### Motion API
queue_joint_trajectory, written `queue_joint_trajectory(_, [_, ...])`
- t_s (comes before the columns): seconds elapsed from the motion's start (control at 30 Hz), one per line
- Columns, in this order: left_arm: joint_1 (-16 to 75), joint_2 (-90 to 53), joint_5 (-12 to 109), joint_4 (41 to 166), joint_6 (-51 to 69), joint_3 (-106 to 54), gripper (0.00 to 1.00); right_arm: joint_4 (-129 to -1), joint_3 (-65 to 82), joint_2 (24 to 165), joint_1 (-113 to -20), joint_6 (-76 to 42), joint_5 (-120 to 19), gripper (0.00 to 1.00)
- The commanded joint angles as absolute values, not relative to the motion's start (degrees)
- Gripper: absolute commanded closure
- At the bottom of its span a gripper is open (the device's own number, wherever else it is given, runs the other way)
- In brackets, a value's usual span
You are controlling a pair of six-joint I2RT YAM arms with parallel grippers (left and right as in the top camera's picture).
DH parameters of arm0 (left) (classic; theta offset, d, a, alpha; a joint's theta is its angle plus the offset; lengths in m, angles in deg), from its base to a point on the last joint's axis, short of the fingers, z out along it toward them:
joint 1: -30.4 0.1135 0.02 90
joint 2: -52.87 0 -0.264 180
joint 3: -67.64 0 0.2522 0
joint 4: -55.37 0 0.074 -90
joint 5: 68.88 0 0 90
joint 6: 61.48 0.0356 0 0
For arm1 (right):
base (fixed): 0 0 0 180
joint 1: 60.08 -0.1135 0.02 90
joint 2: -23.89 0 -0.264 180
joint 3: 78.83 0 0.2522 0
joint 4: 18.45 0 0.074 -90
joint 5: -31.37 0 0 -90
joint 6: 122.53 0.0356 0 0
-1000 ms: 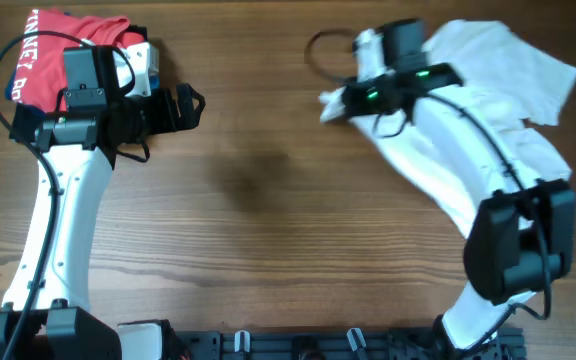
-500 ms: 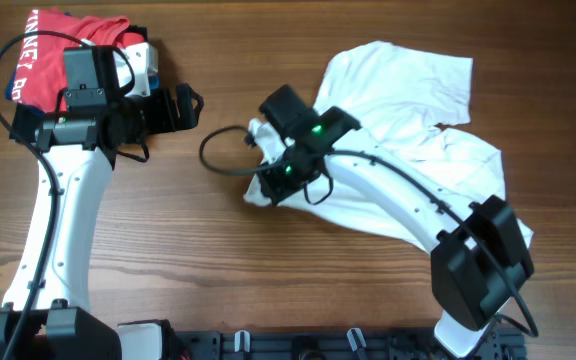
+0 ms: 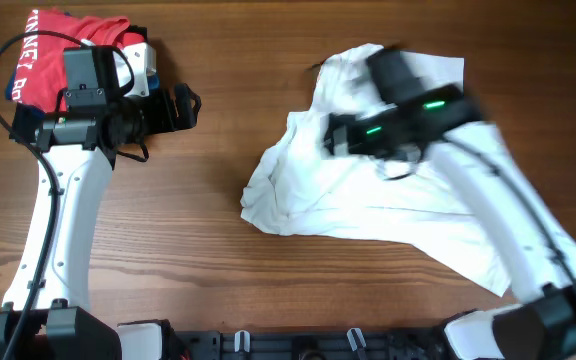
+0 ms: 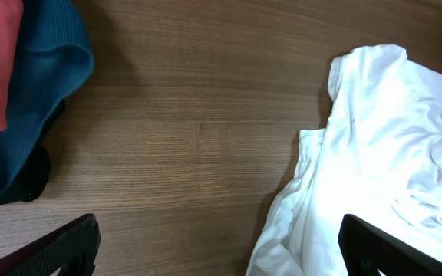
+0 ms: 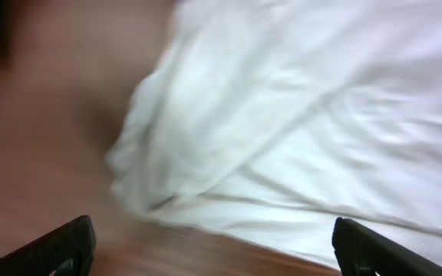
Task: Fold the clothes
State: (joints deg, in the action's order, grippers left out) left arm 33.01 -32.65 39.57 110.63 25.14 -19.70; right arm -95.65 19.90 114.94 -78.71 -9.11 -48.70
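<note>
Now w/ both jaws spread & empty, pinch an edge of the crumpled T-shirt (image 3: 358, 200) beneath right jaws, pull flat.

One white T-shirt (image 3: 353, 205), one red shirt (image 3: 50, 38), one blue garment (image 4: 48, 92) (partly hidden).

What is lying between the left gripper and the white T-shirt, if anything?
Nothing visible. Only bare wooden table lies between the left gripper and the white T-shirt, at its near edge. The red and blue garments sit on the gripper's far side, off that path.
</note>
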Motion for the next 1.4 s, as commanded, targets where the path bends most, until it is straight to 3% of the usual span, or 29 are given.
queue_joint_trajectory(0.0, [32.75, -32.65, 39.23, 110.26, 25.03, -20.71, 0.00, -96.83, 18.55, 115.75, -64.66, -6.99, -54.82, 0.00])
queue_joint_trajectory(0.13, [32.75, -32.65, 39.27, 110.28, 25.01, -20.71, 0.00, -96.40, 12.21, 116.43, -52.42, -8.01, -54.82, 0.01])
queue_joint_trajectory(0.27, [32.75, -32.65, 39.71, 110.30, 24.55, -20.71, 0.00, -95.13, 2.00, 116.43, -45.75, -6.79, -54.84, 0.03])
queue_joint_trajectory(0.6, [32.75, -32.65, 39.68, 110.28, 24.57, -20.71, 0.00, -83.85, -11.31, 116.40, -37.97, -4.08, -54.88, 0.15])
queue_joint_trajectory(0.93, [32.75, -32.65, 39.68, 110.30, 24.57, -20.71, 0.00, -77.75, -11.35, 116.43, -37.99, -7.05, -55.30, 0.49])
queue_joint_trajectory(1.03, [32.75, -32.65, 39.68, 110.30, 24.57, -20.71, 0.00, -76.92, -11.37, 116.43, -37.99, -7.56, -55.47, 0.50])
queue_joint_trajectory(1.17, [32.75, -32.65, 39.66, 110.28, 24.57, -20.71, 0.00, -76.31, -11.42, 116.43, -37.99, -10.40, -55.23, 0.42])
queue_joint_trajectory(1.37, [32.75, -32.65, 39.66, 110.50, 24.59, -20.71, 0.00, -73.93, -12.36, 116.53, -38.10, -13.02, -53.70, 0.41])
